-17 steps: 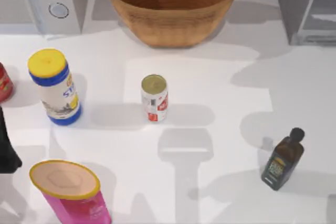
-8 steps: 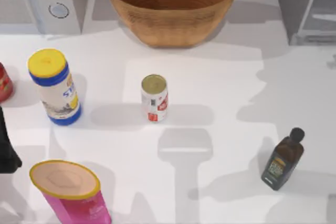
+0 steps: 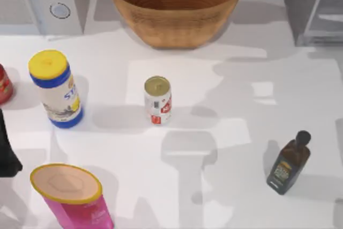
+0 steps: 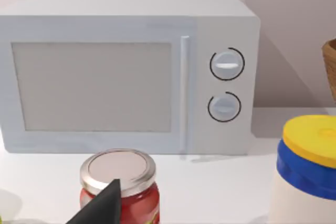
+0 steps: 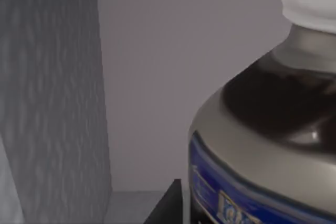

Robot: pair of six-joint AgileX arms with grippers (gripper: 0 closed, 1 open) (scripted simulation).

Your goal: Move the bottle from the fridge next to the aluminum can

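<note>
The bottle [image 5: 262,129] stands inside the fridge [image 3: 305,9]; an olive bottle [image 3: 288,163] stands nearer the front than fridge and aluminum can [image 3: 157,100]; either tool's state: cannot tell

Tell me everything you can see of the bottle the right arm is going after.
The bottle shows close up in the right wrist view, upright, cut off by the picture's edge. It has a white cap, a glossy dark neck and shoulder, and a grey label with a blue band and pale print below. It looks like plastic. Grey fridge walls stand behind and beside it. A dark finger tip sits near its base; contact is unclear.
</note>
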